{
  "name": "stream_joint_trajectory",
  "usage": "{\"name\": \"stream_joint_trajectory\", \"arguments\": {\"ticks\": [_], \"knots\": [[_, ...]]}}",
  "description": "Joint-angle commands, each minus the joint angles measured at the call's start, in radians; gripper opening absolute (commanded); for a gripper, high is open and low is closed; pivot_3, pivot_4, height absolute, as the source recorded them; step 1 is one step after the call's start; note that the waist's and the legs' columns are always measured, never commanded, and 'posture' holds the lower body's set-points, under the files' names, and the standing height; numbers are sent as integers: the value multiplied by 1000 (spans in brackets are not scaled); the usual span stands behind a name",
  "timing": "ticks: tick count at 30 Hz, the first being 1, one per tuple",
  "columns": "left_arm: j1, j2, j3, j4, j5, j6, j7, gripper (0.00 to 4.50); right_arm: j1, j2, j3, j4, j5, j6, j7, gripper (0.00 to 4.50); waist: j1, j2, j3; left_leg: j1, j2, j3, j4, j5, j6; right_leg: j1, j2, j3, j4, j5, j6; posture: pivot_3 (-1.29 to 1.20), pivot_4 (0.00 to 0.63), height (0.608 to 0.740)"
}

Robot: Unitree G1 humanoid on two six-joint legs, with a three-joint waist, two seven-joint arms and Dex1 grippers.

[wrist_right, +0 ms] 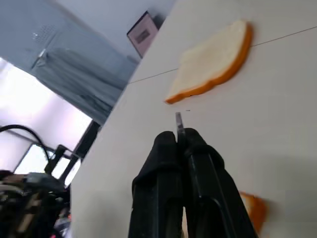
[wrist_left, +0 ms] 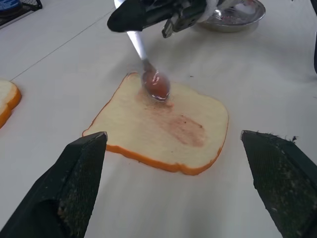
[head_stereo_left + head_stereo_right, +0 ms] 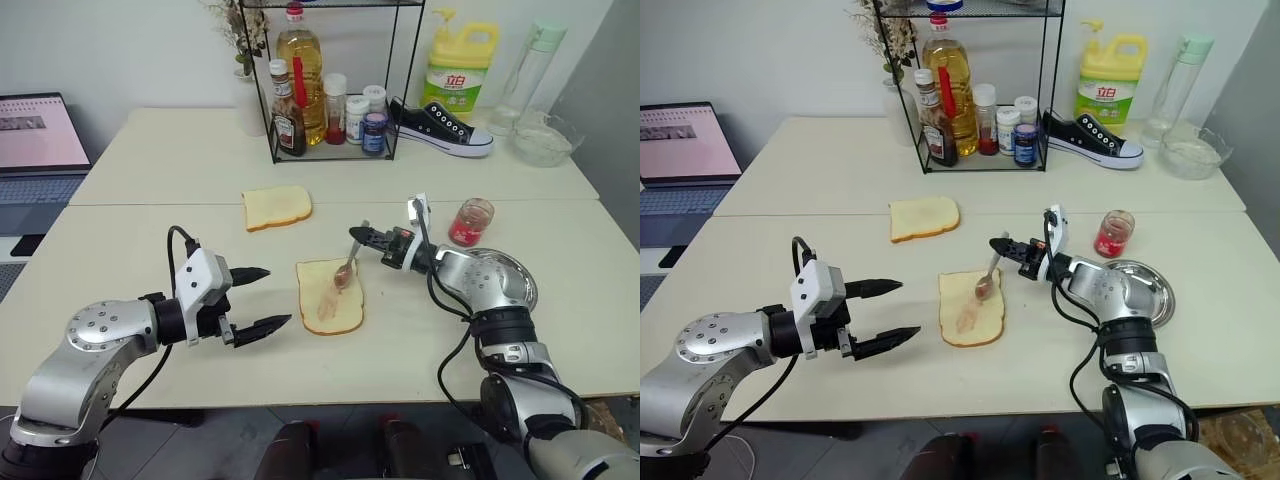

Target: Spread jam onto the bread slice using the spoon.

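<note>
While my left gripper [image 3: 265, 298] hangs nearest me at about 8 o'clock from the bread slice [image 3: 330, 296], its two black fingers stand wide apart with nothing between them, their tips aimed toward the slice but well clear of it.

1. Bread slice: it lies flat on the table [image 3: 150, 240] near the middle. Its long axis runs from 6 to 12 o'clock, tilted slightly. A pale reddish smear runs along that axis on its upper face.

2. Spoon [image 3: 346, 268]: its bowl rests on the far part of the slice and carries a red blob. The handle rises from the bowl toward 1 o'clock, so the spoon's long axis slants up and away from me.

3. My right gripper [image 3: 362, 236]: its fingers are pressed together on the upper end of the spoon handle. It points toward 9 o'clock, just beyond the far edge of the slice.

4. Jam [image 3: 470, 222]: the small clear jar stands upright at about 2 o'clock from the slice, just beyond a metal plate [image 3: 520, 285].

5. Second bread slice [image 3: 276, 207]: it lies flat at 11 o'clock, well apart from the first.
</note>
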Motion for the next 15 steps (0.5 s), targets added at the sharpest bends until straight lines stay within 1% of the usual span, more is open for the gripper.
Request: {"name": "stream_joint_trajectory", "arguments": {"ticks": [1, 4, 6, 8, 11, 15], "knots": [[7, 20, 17, -21, -11, -9, -6, 4500, 69, 23, -10, -189, 116, 141, -21, 15, 0, 0, 0, 0, 0, 0, 0, 0, 0, 0, 0, 0, 0, 0, 0, 0, 150, 740], [9, 21, 18, -23, -12, -7, -5, 4500, 131, 26, 41, -234, 85, 137, -16, 15, -1, 0, 0, 0, 1, 0, -2, 0, 0, -1, 0, 0, 0, 0, 0, 0, 150, 740], [12, 21, 19, -28, -15, -5, -3, 4500, 155, 37, 67, -218, 56, 107, -11, 15, -1, 0, 0, 0, 0, 0, -2, 0, 0, -1, 0, 0, 0, 0, 0, 0, 150, 740], [13, 22, 19, -32, -16, -3, -1, 4500, 156, 41, 102, -154, 1, 44, 14, 15, -2, 0, 0, 0, 0, 1, -2, 0, 0, -1, 0, 0, 0, 0, 0, 0, 150, 740], [15, 27, 20, -34, -14, -4, -4, 4500, 98, 55, 87, -7, -64, -63, 12, 15, -2, 0, 0, 1, 0, 1, -2, 0, 0, -1, 1, 0, 0, 0, 0, 0, 150, 740], [10, 32, 24, -34, -20, 1, -5, 4500, -3, 62, 43, 121, -76, -128, 22, 15, -3, 0, 0, 1, 0, 1, -2, 0, 0, -1, 1, 0, 1, 0, 0, 0, 150, 740]]}}
